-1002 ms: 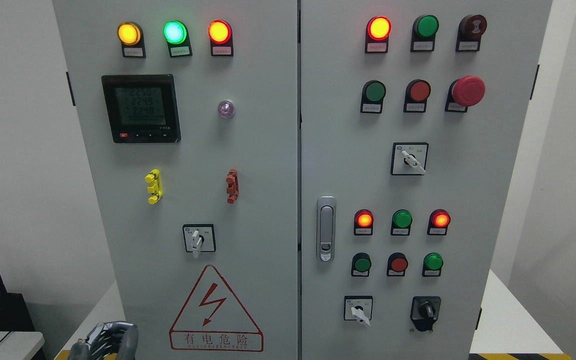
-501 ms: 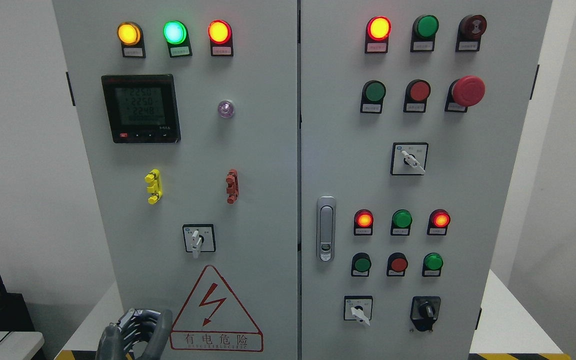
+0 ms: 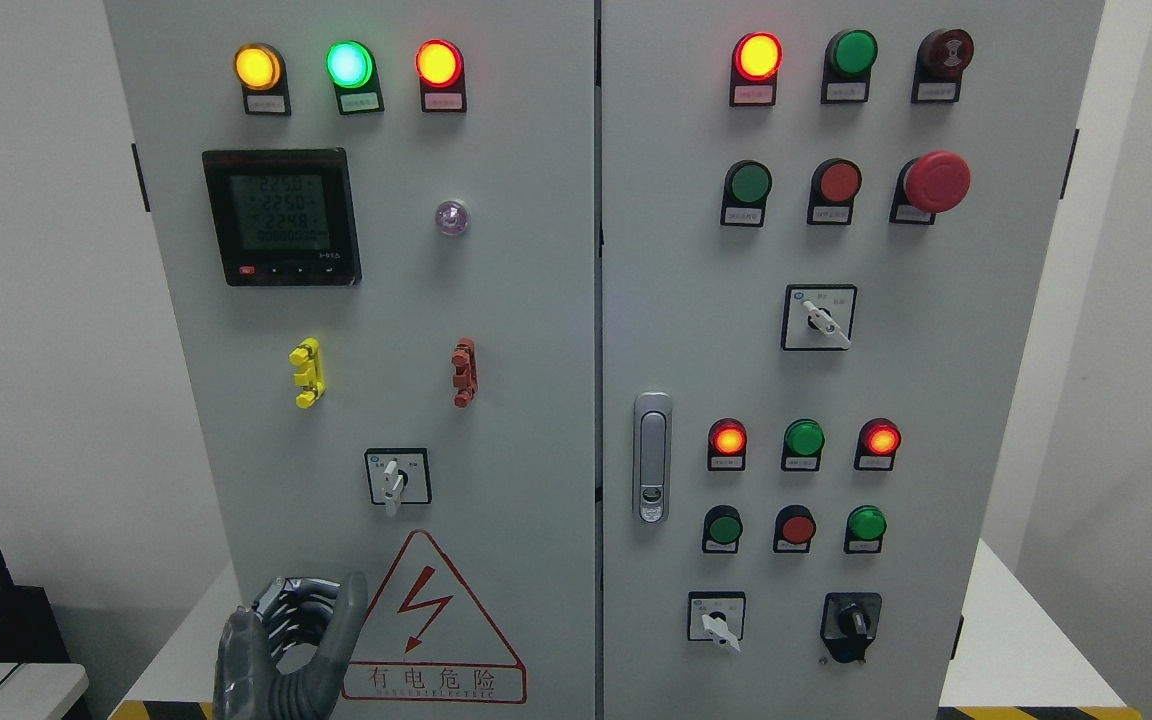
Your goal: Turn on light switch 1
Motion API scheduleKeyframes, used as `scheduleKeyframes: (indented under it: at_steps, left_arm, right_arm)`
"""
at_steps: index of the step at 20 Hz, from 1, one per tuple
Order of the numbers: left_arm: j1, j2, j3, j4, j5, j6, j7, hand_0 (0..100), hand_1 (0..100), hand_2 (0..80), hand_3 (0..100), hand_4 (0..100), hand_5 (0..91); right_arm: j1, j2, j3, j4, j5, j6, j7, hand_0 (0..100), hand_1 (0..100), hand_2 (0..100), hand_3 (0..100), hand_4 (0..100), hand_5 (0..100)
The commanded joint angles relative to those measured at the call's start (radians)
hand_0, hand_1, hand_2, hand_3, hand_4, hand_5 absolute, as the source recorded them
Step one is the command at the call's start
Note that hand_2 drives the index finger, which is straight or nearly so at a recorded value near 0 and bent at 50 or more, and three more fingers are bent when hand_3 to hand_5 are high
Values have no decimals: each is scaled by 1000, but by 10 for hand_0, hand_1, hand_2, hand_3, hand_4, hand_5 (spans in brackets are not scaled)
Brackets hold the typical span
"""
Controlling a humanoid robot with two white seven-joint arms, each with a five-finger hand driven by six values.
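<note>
Left hand: the left hand (image 3: 286, 650) rises from the bottom edge at lower left, fingers curled close together opposite the thumb and holding nothing; its wrist is cut off by the frame.
Warning sign: red triangle (image 3: 432, 618) with a lightning bolt and the characters 有电危险, just right of the hand, whose thumb overlaps its left edge.
Light switch: which control is "switch 1" cannot be told, the small labels being too fine to read; the nearest rotary switch (image 3: 397, 477) sits above the sign, well clear of the hand.
Open room: bare grey panel lies between the hand and that switch.
Left door, upper: digital meter (image 3: 281, 217) showing blurred digits near 2250; amber, green and red lamps (image 3: 348, 64) lit along the top.
Right door: latch handle (image 3: 652, 457) beside the centre seam; red mushroom button (image 3: 936, 182); further rotary switches and lamps, labels illegible.
Bench: white bench (image 3: 1011, 640) carries the cabinet (image 3: 536, 300), whose top is cut off.
</note>
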Motion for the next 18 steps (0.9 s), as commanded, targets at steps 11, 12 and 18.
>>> scheduleKeyframes:
  at_steps: [11, 12, 18]
  left_arm:
    - [-103, -53, -77, 5, -19, 117, 88, 89, 507, 553, 796, 772, 598]
    - [-106, -53, -77, 5, -19, 123, 88, 89, 508, 553, 796, 772, 598]
    - [-129, -56, -76, 5, -21, 160, 105, 91, 513, 549, 797, 773, 606]
  right_arm:
    - [0, -1, 17, 0, -25, 0, -1, 120, 389, 0, 0, 0, 0]
    - [0, -1, 17, 0, -25, 0, -1, 120, 389, 0, 0, 0, 0]
    - [0, -1, 17, 0, -25, 0, -1, 120, 389, 0, 0, 0, 0]
